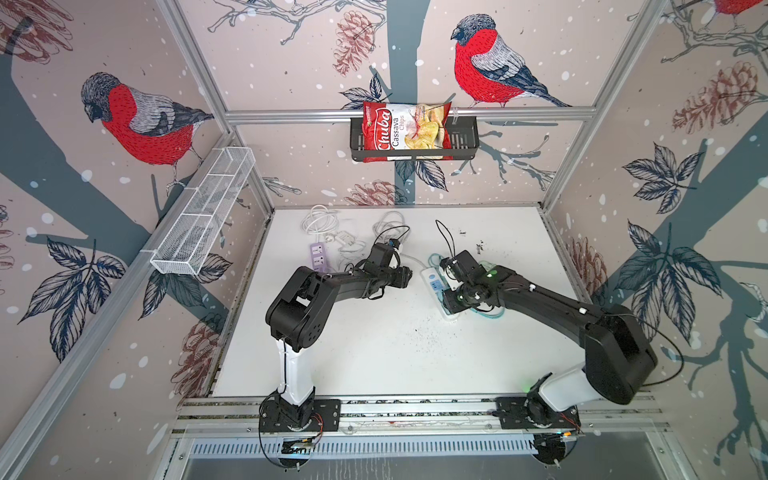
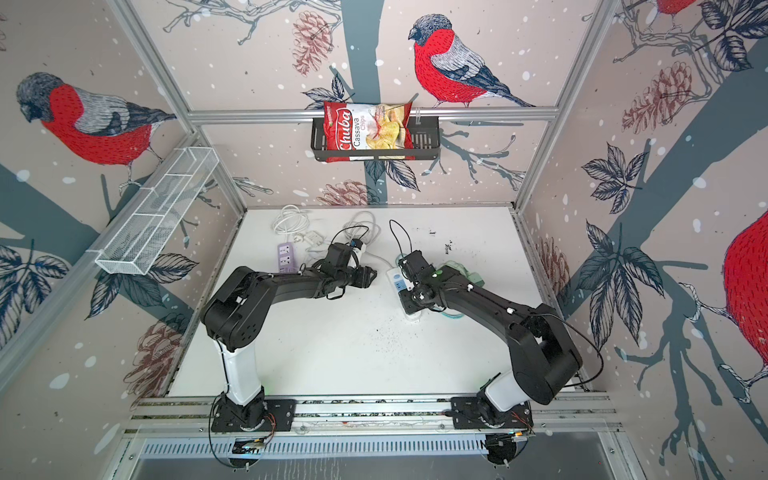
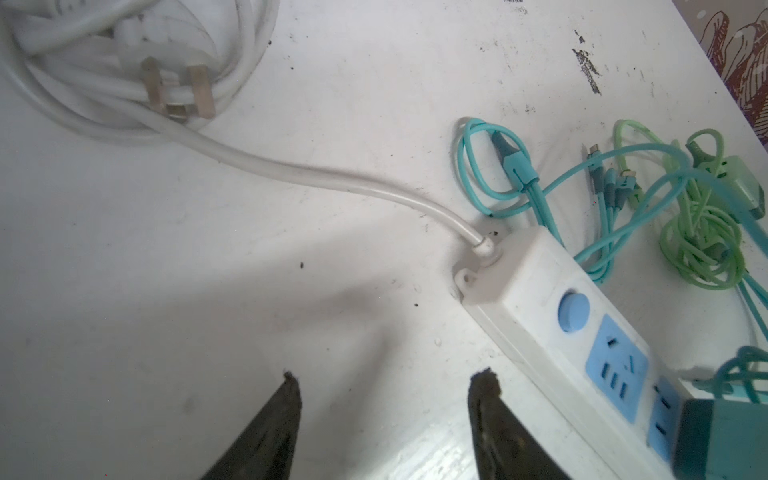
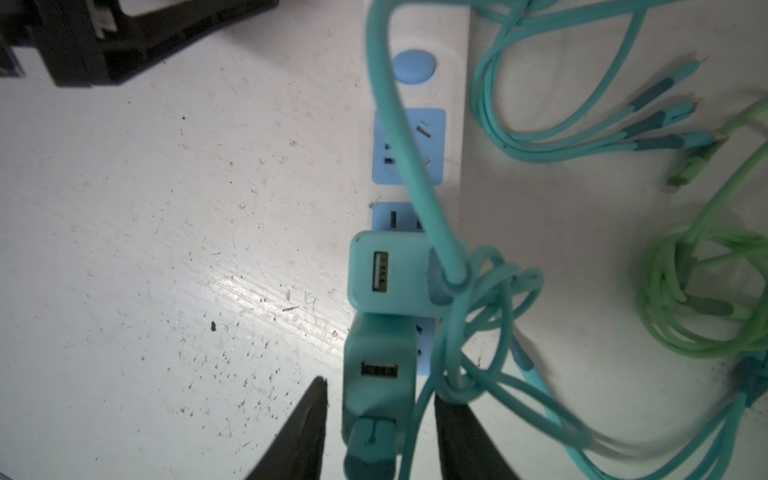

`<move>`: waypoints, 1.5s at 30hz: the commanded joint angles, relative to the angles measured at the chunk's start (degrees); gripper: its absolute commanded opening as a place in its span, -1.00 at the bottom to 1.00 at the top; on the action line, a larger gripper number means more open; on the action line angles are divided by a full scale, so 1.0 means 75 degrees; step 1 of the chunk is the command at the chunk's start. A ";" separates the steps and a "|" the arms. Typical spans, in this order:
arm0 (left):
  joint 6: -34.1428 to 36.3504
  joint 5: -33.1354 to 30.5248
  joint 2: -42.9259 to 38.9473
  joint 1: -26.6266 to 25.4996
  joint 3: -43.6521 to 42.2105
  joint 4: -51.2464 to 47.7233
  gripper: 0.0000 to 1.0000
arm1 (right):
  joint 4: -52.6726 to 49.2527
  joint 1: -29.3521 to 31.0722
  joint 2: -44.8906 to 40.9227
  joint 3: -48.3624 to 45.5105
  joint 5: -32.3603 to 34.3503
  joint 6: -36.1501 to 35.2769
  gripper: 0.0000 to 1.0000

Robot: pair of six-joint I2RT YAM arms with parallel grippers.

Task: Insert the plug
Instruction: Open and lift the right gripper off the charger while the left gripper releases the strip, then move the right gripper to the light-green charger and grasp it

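Observation:
A white power strip with blue sockets lies on the table, seen in both top views. One teal USB plug sits in its middle socket. A second teal plug stands over the end socket, leaning; its pins are hidden. My right gripper is open and straddles this second plug, with a gap showing between one finger and the plug. My left gripper is open and empty, hovering over bare table beside the strip's switch end.
Teal cables and a green cable bundle lie beyond the strip. A coiled white cord with a three-pin plug and a purple power strip lie at the back left. A chips bag sits in a wall basket.

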 commanded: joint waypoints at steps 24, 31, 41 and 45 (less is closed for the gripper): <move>0.0142 -0.0280 -0.0464 0.0016 0.0037 -0.0149 0.43 | -0.0105 -0.0813 -0.3051 -0.1069 -0.0140 0.2501 0.41; 0.0157 -0.0338 -0.0932 0.0004 -0.0152 -0.0323 0.43 | 0.0258 -0.2661 -0.3184 -0.0898 0.1052 0.2656 0.43; -0.0100 -0.0770 -0.2499 -0.0032 -0.1900 -0.0426 0.44 | 0.0009 -0.4347 0.0360 0.0754 0.1843 0.1168 0.32; -0.0177 -0.0888 -0.3041 -0.0029 -0.2491 -0.0499 0.43 | -0.0290 -0.4380 0.1216 0.1420 0.2127 0.0682 0.31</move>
